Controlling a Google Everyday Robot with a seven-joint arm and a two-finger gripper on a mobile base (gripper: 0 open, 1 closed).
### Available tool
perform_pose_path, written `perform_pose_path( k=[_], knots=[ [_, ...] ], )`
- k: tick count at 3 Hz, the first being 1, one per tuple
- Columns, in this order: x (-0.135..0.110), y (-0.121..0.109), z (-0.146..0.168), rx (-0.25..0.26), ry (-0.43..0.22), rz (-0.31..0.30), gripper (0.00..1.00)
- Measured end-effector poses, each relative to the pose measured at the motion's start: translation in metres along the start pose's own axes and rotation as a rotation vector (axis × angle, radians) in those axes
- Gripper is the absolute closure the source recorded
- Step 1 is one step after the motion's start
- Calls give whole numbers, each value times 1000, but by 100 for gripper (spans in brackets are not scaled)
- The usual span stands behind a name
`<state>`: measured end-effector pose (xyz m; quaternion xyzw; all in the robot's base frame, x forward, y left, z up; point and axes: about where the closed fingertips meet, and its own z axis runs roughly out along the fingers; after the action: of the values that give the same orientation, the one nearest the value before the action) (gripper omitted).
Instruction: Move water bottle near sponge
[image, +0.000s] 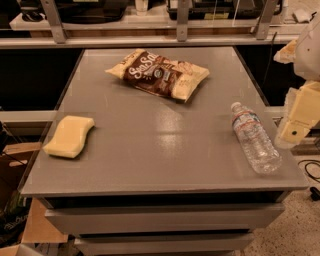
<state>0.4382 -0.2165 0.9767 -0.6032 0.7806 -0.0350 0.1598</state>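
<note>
Water bottle (254, 140) lay on its side near the front-right corner of the grey table (160, 155), white cap pointing twd the back. Sponge (69, 136) lay flat by the left edge, well apart from the bottle, w/ bare tabletop btwn them. Brown-and-cream chip bag (159, 74) sat at back-centre. Gripper (299, 117) hung off the table's right side, just beside the bottle, apparently not touching it; it was open.
</note>
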Motion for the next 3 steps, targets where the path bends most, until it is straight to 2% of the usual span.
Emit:
perform_pose_path(
  k=[2, 3],
  knots=[
    [-1, -1, 0, 3, 1, 17, 0],
    [-1, -4, 11, -19, 17, 99, 0]
  ],
)
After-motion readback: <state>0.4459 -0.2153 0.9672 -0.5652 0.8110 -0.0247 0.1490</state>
